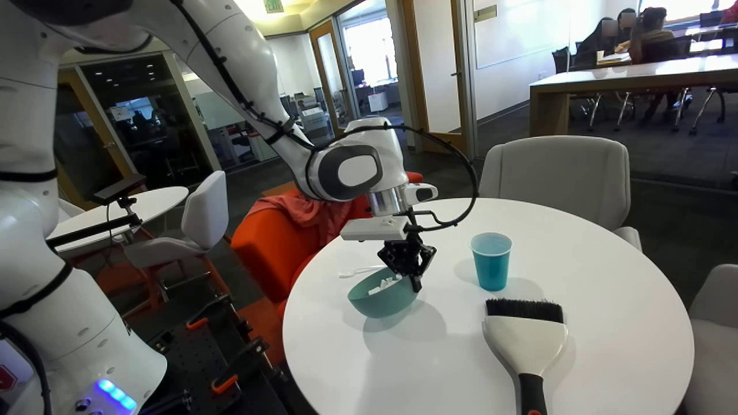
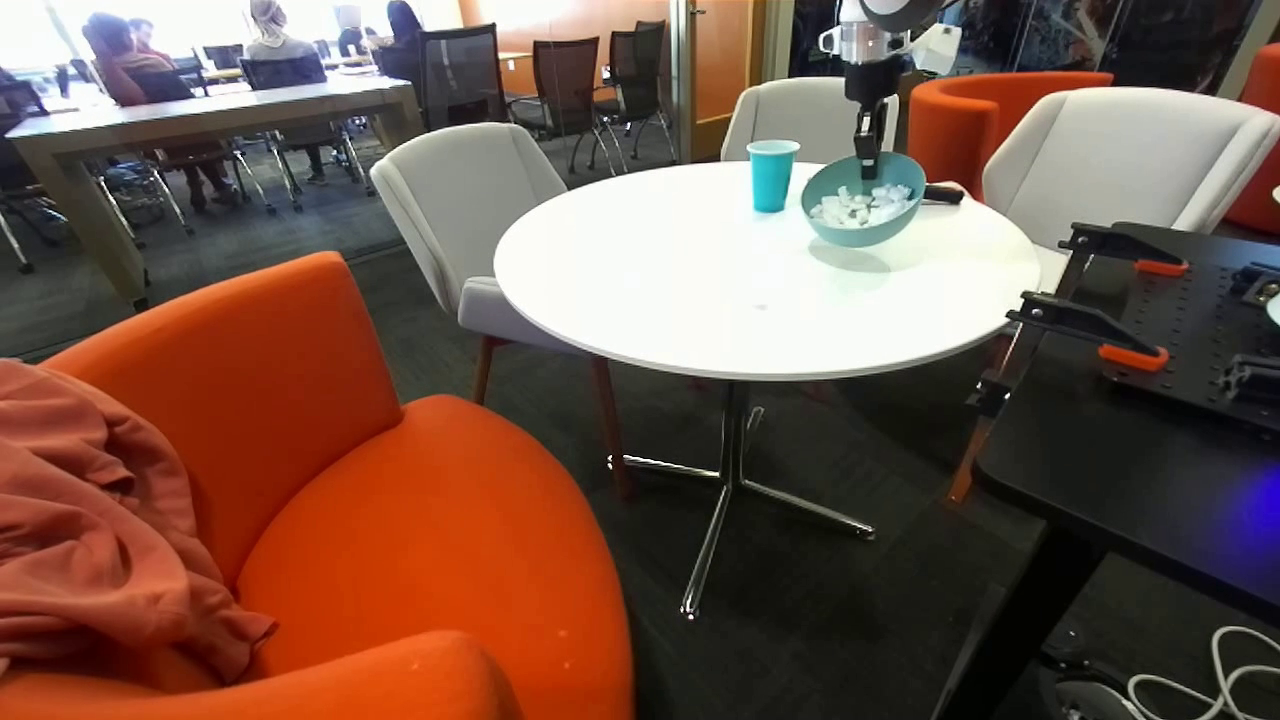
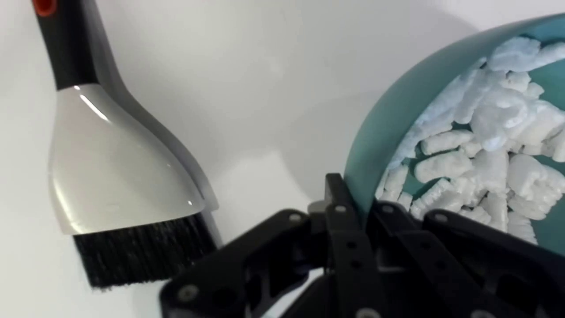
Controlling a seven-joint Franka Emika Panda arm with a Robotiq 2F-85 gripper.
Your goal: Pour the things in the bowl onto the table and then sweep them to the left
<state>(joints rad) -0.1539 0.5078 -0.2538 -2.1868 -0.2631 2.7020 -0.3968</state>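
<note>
Black jaws, nearest us in the wrist view, are pinching the bowl (image 3: 390, 121) by its edge. We are seeing it hanging tilted above the desk (image 2: 680, 290), white bits (image 3: 490, 170) sitting inside.

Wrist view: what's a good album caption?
Gripper pinching one side of the teal bowl of white bits, brush lying on the table.

Office (mesh chairs (image 2: 461, 78), long table (image 1: 628, 75))

Bowl (image 3: 379, 128) in end effector (image 3: 361, 201) above counter (image 1: 611, 271), bits (image 3: 492, 172) inside. Cup (image 1: 492, 264), brush (image 1: 526, 340) right of end effector in an exterior view.
</note>
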